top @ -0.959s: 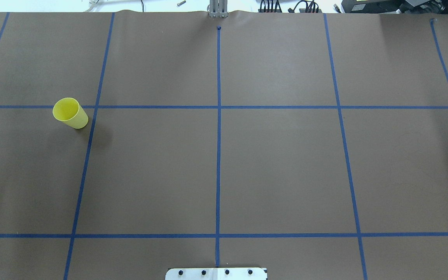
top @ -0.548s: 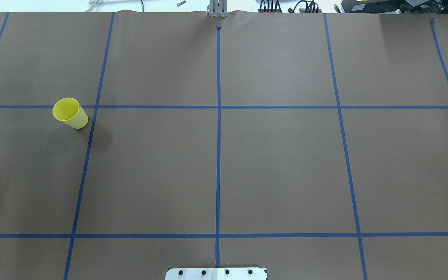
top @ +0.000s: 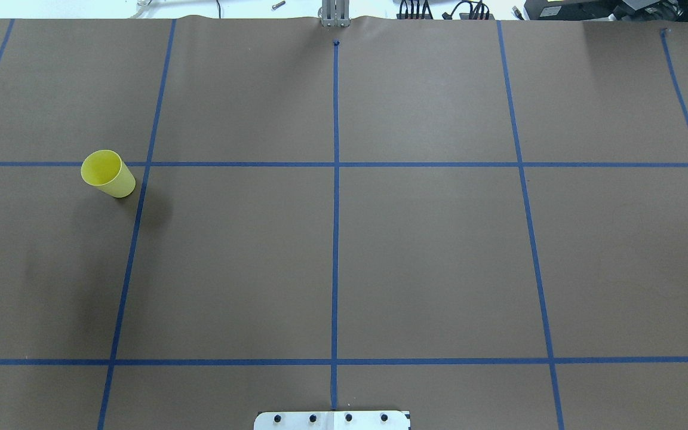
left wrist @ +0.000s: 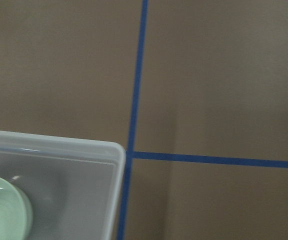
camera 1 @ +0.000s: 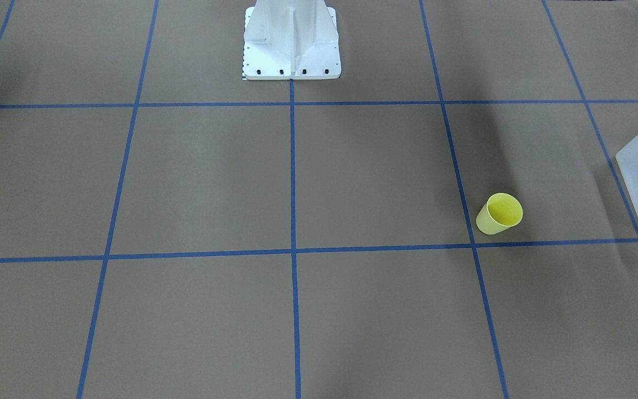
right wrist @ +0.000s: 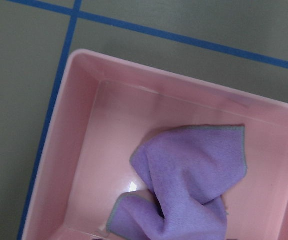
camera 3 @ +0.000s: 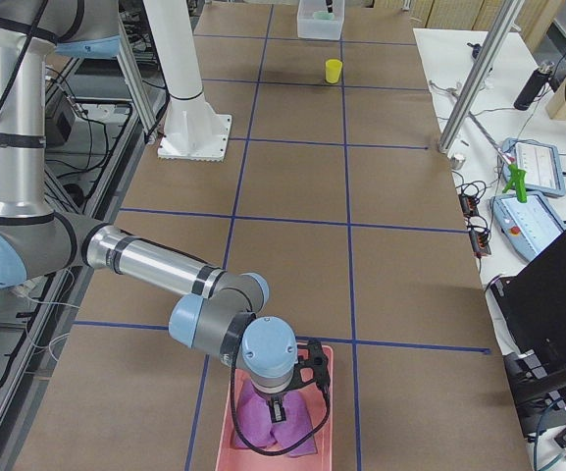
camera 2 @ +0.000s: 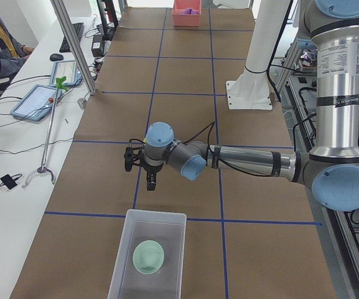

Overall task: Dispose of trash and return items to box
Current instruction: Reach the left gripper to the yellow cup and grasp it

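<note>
The yellow cup stands upright on the brown table, left of centre; it also shows in the front view and far off in the exterior right view. The mint-green bowl lies inside the frosted white box, and its edge shows in the left wrist view. My left gripper hangs above the table just beyond the box's far wall; it is open. My right gripper hangs over a pink bin; I cannot tell its state.
The pink bin holds a crumpled purple cloth at the table's right end. The white robot base stands at the table's near middle edge. Blue tape lines grid the brown table. An operator's bench with tablets runs along the far side.
</note>
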### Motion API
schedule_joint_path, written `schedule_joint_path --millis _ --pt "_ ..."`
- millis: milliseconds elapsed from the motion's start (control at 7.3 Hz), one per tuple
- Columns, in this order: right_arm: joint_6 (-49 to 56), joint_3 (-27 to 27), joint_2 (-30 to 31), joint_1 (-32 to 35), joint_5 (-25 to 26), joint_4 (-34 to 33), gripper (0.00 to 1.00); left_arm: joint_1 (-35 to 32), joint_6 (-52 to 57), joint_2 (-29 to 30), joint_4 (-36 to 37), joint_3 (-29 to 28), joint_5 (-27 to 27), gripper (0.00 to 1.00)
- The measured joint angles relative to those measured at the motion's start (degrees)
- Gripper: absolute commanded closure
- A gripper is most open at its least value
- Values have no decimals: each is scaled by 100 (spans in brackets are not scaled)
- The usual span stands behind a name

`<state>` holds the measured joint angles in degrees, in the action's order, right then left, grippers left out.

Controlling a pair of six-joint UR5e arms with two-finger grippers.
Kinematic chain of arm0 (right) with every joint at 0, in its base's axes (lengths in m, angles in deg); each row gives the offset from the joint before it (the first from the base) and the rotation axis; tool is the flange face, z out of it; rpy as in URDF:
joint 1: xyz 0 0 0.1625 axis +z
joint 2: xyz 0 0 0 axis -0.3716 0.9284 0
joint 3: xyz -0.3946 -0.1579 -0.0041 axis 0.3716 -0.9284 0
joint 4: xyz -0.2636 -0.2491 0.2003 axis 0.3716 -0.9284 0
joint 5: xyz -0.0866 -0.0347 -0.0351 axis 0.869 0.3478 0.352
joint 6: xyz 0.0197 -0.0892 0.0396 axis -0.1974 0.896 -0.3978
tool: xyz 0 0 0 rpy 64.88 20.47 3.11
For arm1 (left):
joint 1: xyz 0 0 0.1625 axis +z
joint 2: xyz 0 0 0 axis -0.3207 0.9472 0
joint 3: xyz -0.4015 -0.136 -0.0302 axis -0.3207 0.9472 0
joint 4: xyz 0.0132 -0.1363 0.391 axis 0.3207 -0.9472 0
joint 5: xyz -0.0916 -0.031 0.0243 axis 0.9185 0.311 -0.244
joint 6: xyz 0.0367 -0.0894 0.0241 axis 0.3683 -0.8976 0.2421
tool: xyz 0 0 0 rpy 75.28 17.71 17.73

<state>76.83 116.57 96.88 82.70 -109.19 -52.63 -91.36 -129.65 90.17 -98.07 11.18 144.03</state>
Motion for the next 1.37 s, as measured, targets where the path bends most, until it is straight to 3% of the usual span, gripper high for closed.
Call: schedule_joint_path --millis 274,411,685,959,1096,1233,1370 --pt "-845 449 -25 -380 -166 7 0 1215 -1287 420 204 132 -645 3" --pt "-1423 791 -37 -695 -215 7 0 1492 -1635 677 231 33 -765 3" --pt "-2199 1276 -43 -1123 -423 1 0 1626 -1909 1137 370 -264 -806 3" --pt "-2387 1402 -46 -1318 -572 5 0 1641 -1944 1395 420 -552 -709 4" --pt "-2507 1472 -49 -1396 -622 7 0 1682 -1950 1464 413 -664 -674 21" --pt "-2652 1556 -51 -1473 -644 8 0 1771 -1957 1490 400 -726 -662 66" --pt "-2723 1601 -51 -1515 -651 8 0 1840 -1962 1498 398 -766 -663 100"
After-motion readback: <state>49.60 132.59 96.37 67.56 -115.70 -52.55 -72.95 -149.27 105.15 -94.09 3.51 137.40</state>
